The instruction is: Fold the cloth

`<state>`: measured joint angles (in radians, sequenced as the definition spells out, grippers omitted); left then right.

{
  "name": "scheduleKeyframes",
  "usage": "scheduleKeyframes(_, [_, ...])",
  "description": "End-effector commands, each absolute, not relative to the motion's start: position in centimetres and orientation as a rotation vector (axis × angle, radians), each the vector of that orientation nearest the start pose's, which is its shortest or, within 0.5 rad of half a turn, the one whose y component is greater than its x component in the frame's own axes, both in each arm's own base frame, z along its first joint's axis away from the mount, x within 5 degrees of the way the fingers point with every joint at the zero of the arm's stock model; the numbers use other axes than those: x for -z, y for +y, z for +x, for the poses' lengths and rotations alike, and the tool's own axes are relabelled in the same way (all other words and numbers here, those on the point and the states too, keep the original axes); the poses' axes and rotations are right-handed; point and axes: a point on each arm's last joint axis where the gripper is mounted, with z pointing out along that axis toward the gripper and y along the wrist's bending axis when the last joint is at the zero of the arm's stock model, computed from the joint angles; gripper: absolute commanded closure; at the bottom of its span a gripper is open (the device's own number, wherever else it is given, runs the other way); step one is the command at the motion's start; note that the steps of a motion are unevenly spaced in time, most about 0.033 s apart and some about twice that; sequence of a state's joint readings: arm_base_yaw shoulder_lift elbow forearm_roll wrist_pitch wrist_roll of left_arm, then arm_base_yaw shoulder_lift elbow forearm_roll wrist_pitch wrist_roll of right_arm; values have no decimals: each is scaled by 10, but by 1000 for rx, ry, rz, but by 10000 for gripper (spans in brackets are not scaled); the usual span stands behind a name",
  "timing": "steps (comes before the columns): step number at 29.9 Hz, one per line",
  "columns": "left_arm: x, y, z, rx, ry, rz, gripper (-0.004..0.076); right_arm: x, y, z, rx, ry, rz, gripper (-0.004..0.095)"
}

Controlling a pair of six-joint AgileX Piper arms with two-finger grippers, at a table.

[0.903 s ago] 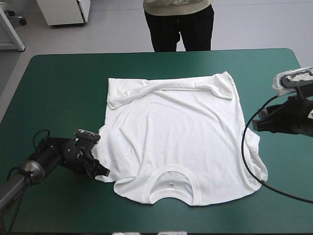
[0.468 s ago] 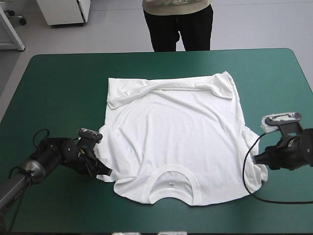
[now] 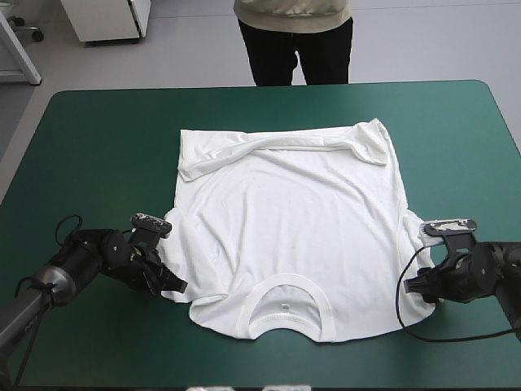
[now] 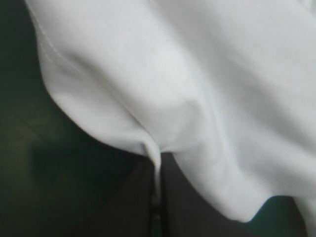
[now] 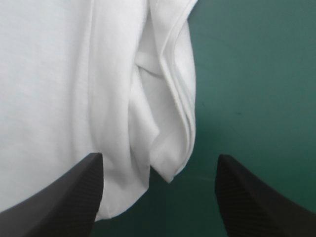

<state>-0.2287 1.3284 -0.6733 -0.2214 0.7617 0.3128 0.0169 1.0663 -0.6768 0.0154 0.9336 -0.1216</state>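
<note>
The white T-shirt [image 3: 293,236] lies spread flat in the middle of the teal-green table, collar toward the near edge and its far hem folded over. My left gripper [image 3: 172,286] is low at the shirt's near left sleeve, shut on a pinch of the cloth [image 4: 158,148]. My right gripper [image 3: 413,285] is low at the near right sleeve. In the right wrist view its fingers [image 5: 64,192] stand open, with the folded sleeve edge [image 5: 173,123] between them and just ahead.
Bare teal-green cover [image 3: 98,163] surrounds the shirt on all sides. A person stands beyond the far edge, away from the tabletop.
My right arm has come down and toward the near edge, from raised at the table's right side to the shirt's near right sleeve. The left gripper has barely moved.
</note>
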Motion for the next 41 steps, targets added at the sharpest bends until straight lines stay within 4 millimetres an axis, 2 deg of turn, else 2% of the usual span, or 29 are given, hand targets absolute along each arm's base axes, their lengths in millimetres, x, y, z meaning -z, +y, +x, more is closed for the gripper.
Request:
scheduleKeyframes(1, [-203, -67, 207, 290, 2831, 533, 733, -245, 3, 189, 8, 2783, -173, 290])
scheduleKeyframes(5, [-203, -67, 207, 289, 2829, 532, 733, -225, 3, 202, -2, 2871, -174, 296])
scheduleKeyframes(8, [-203, -67, 207, 288, 2826, 531, 733, -213, 8, 206, -88, 2939, -174, 394])
scheduleKeyframes(9, [-203, -67, 207, 288, 2824, 530, 733, -211, 10, 207, -113, 2951, -188, 452])
scheduleKeyframes(10, [-203, -67, 208, 287, 2822, 529, 733, -209, 12, 207, -146, 2957, -213, 552])
scheduleKeyframes(13, [-203, -67, 209, 284, 2811, 525, 733, -209, 16, 208, -217, 2941, -262, 923])
scheduleKeyframes(18, [-205, -67, 210, 276, 2789, 522, 733, -214, 17, 206, -228, 2912, -254, 911])
scheduleKeyframes(21, [-213, -67, 209, 278, 2761, 519, 733, -225, 17, 201, -225, 2865, -254, 911])
scheduleKeyframes(26, [-254, -66, 210, 260, 2633, 538, 733, -267, 18, 189, -210, 2721, -264, 911])
scheduleKeyframes(30, [-306, -64, 215, 197, 2474, 566, 733, -316, 18, 183, -186, 2533, -267, 911])
scheduleKeyframes(36, [-399, -60, 221, 97, 2205, 523, 733, -411, 19, 178, -144, 2196, -265, 911])
scheduleKeyframes(41, [-463, -55, 215, 37, 2000, 495, 733, -486, 19, 174, -93, 1941, -287, 912])
